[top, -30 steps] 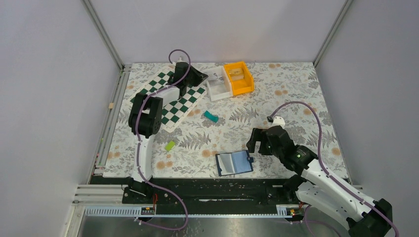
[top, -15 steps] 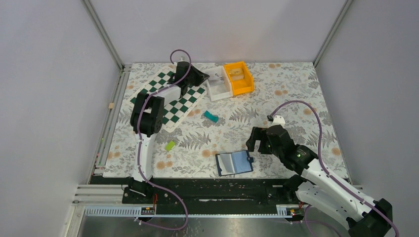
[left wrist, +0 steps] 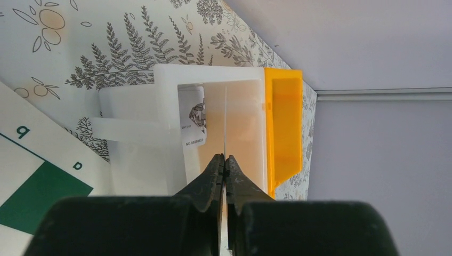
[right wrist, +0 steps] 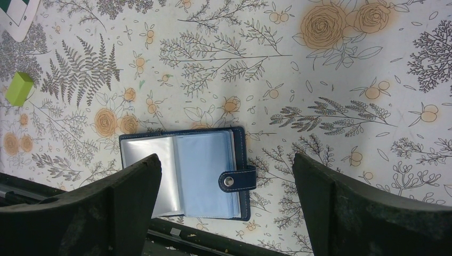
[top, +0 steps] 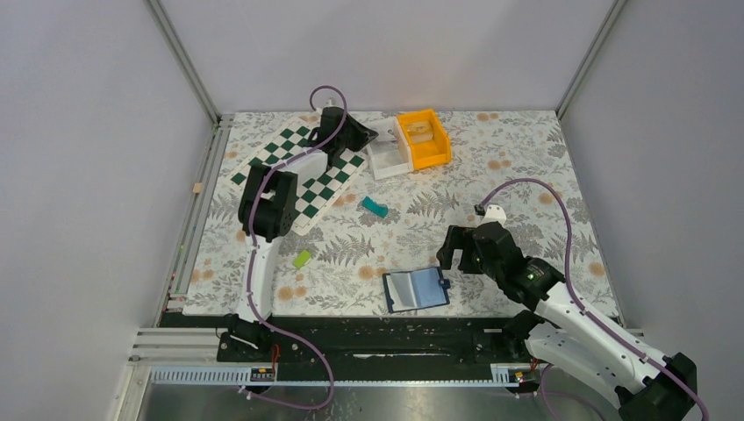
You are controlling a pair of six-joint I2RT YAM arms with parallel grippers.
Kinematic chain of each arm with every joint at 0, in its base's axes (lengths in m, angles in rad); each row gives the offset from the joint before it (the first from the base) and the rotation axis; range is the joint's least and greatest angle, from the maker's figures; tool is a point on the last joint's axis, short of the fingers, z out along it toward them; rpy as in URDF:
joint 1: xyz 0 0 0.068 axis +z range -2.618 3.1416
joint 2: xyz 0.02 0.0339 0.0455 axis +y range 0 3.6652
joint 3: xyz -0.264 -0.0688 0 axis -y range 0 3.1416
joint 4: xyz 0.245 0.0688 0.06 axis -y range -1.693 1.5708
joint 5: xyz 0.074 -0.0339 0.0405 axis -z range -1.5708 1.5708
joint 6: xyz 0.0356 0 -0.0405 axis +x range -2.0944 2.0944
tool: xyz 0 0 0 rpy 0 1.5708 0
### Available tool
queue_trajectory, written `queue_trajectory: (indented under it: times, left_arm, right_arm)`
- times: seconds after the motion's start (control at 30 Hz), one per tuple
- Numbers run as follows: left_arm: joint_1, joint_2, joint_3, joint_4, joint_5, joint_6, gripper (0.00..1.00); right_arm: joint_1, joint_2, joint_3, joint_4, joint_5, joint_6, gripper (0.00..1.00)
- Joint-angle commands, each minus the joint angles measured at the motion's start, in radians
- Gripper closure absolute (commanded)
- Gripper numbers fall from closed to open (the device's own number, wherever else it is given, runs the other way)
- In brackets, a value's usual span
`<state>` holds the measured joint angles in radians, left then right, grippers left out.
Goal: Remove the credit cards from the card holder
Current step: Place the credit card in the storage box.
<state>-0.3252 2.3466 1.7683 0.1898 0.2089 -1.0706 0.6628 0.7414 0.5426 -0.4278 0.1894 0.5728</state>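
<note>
The left hand [left wrist: 224, 157] is clenched tight. A thin pale card [left wrist: 225, 117] is pinched between its two fingers. The wrist view shows the card from its edge, so it looks like a thin white line sticking out past the fingertips. This hand is out at the far side of the desk [top: 491, 184], over a white bin [left wrist: 165, 85]. A card with a diamond picture is inside that bin. An orange bin [left wrist: 282, 122] sits right against the white one. A green and white checkered board [top: 307, 175] lies under the left arm.

The right hand [right wrist: 226, 160] is spread wide and grips nothing. It hangs over the card holder [right wrist: 181, 176], with one dark finger on each side of it in the wrist view. The card holder lies open and flat on the flowery desk, close to the near edge and in front of the right arm. It is dark blue, and its short snap tab [right wrist: 237, 181] sticks out on one side. One half shows a shiny grey inside and the other half shows a pale blue one. I cannot tell how many cards are in it.

A small green block [right wrist: 19, 88] lies on the desk well away from the card holder. A teal block [top: 375, 207] lies near the corner of the checkered board.
</note>
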Motion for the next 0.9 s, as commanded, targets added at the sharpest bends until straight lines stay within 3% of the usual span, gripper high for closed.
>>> queue_trajectory:
  times: [0.0,0.13,0.87]
  left_arm:
    - [-0.001,0.020,0.063,0.006,-0.024,0.004,1.00]
    - [-0.004,0.034,0.087,-0.014,-0.032,0.001,0.97]
    - [-0.020,0.055,0.109,-0.054,-0.162,0.023,1.00]
  right_arm:
    - [-0.004,-0.006,0.031,0.025,0.008,-0.016,0.01]
    - [-0.004,0.000,0.042,0.025,0.003,-0.022,0.01]
    - [-0.007,-0.034,0.041,0.011,0.030,-0.037,0.00]
